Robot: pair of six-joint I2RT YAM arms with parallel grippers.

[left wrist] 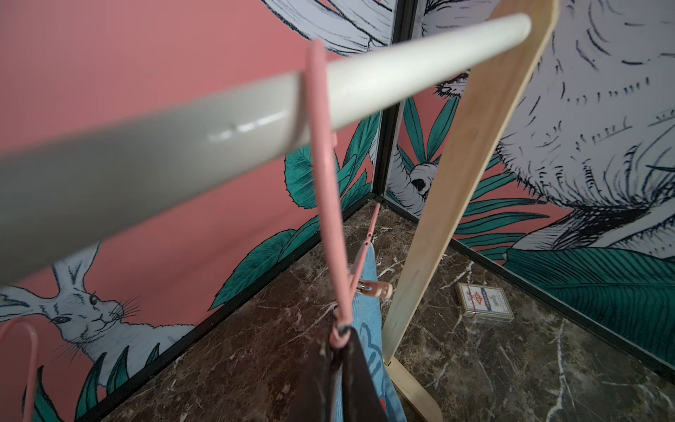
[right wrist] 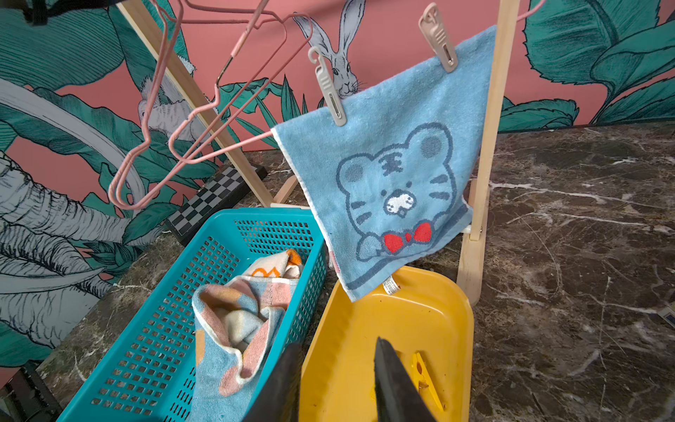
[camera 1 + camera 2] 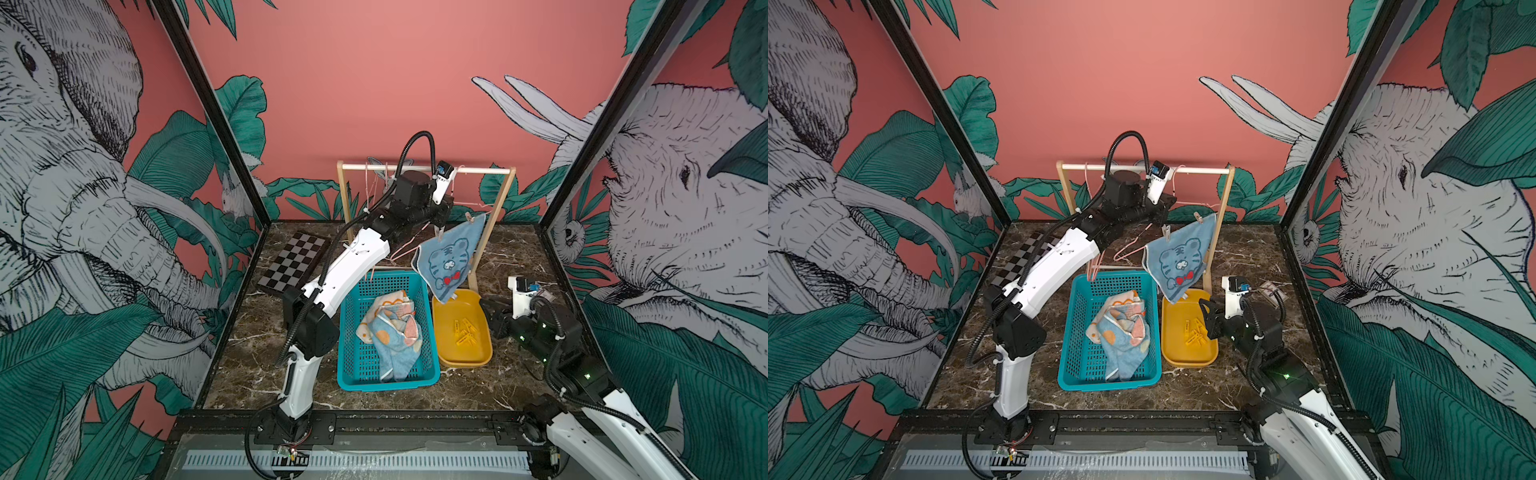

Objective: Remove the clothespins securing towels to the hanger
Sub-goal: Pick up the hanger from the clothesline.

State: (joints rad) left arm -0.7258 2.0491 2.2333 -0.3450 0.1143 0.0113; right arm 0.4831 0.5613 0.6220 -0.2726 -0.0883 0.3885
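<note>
Pink mural walls (image 3: 374,83) close in a dark marble desk (image 3: 245,357), and at its back stands a wooden rack (image 1: 456,182) with a white rail (image 1: 401,73). My left pincer (image 1: 338,338) is clenched on the twisted neck of the pink hanger (image 1: 326,204), whose hook sits over the rail. From that tilted hanger hangs one towel (image 2: 394,153), blue with a tiger face, pinned by a lower peg (image 2: 330,89) and an upper peg (image 2: 438,40), both tan. My right pincer (image 2: 338,343) is released and empty, low over the yellow tray (image 2: 438,314), where yellow pegs (image 3: 467,332) lie; two other towels (image 3: 390,328) are in the blue basket (image 3: 361,357). As I judge it, the left pincer's job is only to steady: a firm grip with no pull, or the hook may ride off the rail. The right should rise to the lower peg, which looks the easier reach. It should take the peg by its tail ends, not the biting end, squeeze fully, then draw it off along its own line so the cloth isn't dragged. The towel will likely swing on the one peg left; I'd let that settle.
</note>
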